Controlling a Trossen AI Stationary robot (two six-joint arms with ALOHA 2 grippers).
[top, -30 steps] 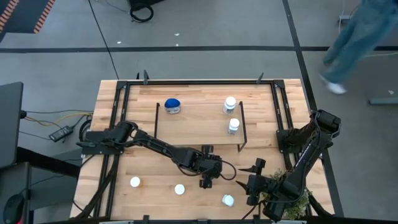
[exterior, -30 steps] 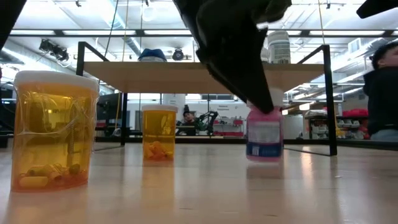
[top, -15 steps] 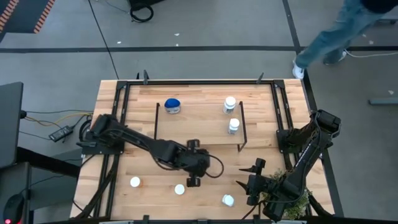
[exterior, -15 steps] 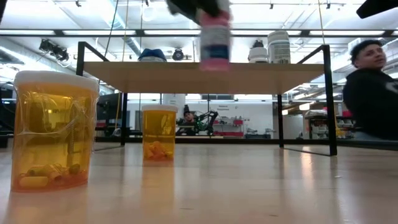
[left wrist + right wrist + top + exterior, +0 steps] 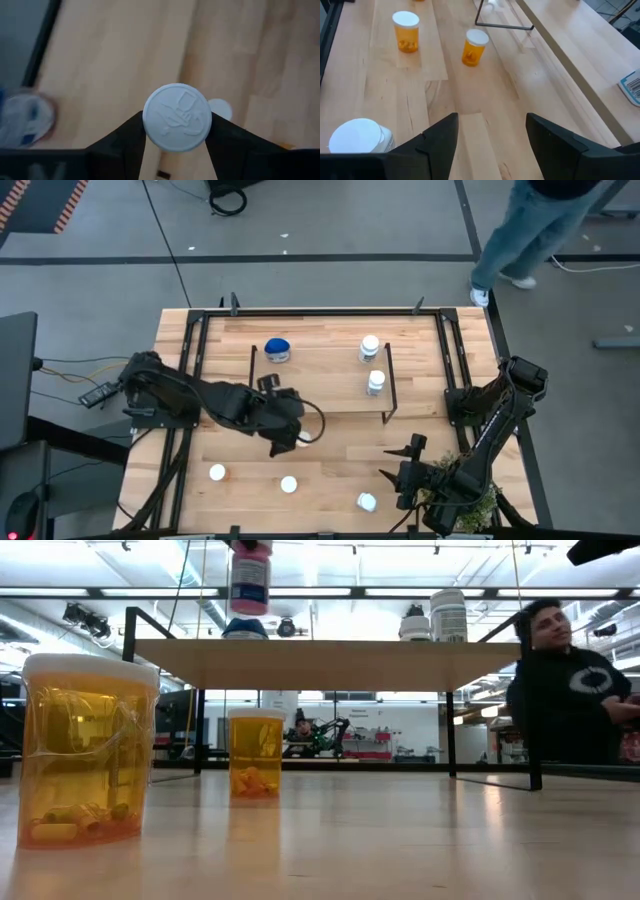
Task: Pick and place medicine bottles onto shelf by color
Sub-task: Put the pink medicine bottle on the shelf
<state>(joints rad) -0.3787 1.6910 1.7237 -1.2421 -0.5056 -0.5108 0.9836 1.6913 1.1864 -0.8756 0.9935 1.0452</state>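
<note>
My left gripper (image 5: 297,440) is shut on a purplish-pink, white-capped medicine bottle (image 5: 249,576), high above the table just in front of the shelf (image 5: 320,385). The shelf board (image 5: 330,662) carries a blue bottle (image 5: 277,350) and two white bottles (image 5: 370,347) (image 5: 375,382). Two orange bottles (image 5: 217,473) (image 5: 289,484) and a white one (image 5: 367,502) stand on the table near its front edge. My right gripper (image 5: 490,135) waits open at the front right, close to that white bottle (image 5: 360,136). My left gripper pinches the bottle between its two fingers (image 5: 131,136) at opposite sides of the white cap (image 5: 176,118). The fingers slant down from the table's left. The bottle hangs upright below them, lifted clear, with its base (image 5: 249,608) above the shelf board.
A bushy green plant (image 5: 472,502) sits at the front right corner by my right arm. Black metal frames (image 5: 388,385) stand at the shelf's ends. A person (image 5: 565,690) is beyond the table on the right. Another orange bottle stands between the shelf and the front bottles.
My left gripper has lifted the purplish bottle off the table, from beside the shelf's right half up past the board. It has carried it toward the table's left and tipped its wrist. The bottle has stayed upright. A person has walked behind the table.
</note>
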